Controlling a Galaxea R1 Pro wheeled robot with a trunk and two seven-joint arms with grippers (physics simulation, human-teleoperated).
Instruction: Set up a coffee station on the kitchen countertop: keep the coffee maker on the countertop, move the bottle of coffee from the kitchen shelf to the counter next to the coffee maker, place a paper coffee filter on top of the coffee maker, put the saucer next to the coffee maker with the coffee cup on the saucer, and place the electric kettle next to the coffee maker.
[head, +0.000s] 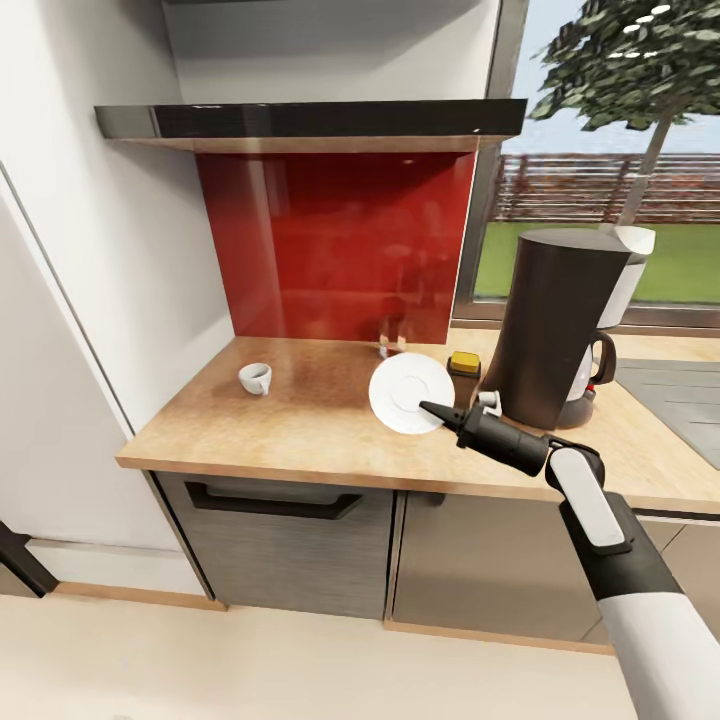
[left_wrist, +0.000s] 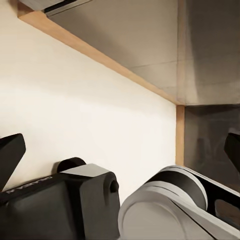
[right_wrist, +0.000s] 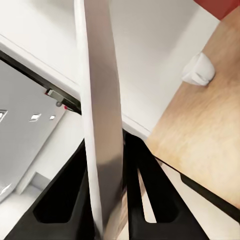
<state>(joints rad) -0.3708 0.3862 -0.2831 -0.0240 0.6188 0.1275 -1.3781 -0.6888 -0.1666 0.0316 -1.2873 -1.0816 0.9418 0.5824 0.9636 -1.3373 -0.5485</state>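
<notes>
- Right gripper (head: 432, 409) is reaching over the wooden countertop (head: 300, 425) from the right arm, its black fingers pinching the rim of the white saucer (head: 405, 392).
- Saucer is being held tilted, face toward the camera, above the counter just left of the coffee maker (head: 552, 325); I cannot tell whether its lower edge is touching the wood.
- In the right wrist view the saucer (right_wrist: 102, 125) is appearing edge-on as a thin pale band, with one black finger (right_wrist: 67, 195) pressing on each side.
- Coffee cup (head: 255, 378) is standing upright on the counter, well apart from the saucer, near the white cabinet wall; the right wrist view is also showing it (right_wrist: 199, 69).
- Coffee maker is standing upright at the right of the counter, before the window, with a white paper coffee filter (head: 628, 270) showing behind its top.
- A small yellow and black object (head: 463, 364) is sitting between saucer and coffee maker, too small to identify.
- Red backsplash (head: 335, 245) is rising behind the counter.
- Left gripper: dark fingertips are showing at opposite edges of the left wrist view, so the jaws are standing spread, holding nothing, over pale floor (left_wrist: 85, 110).
</notes>
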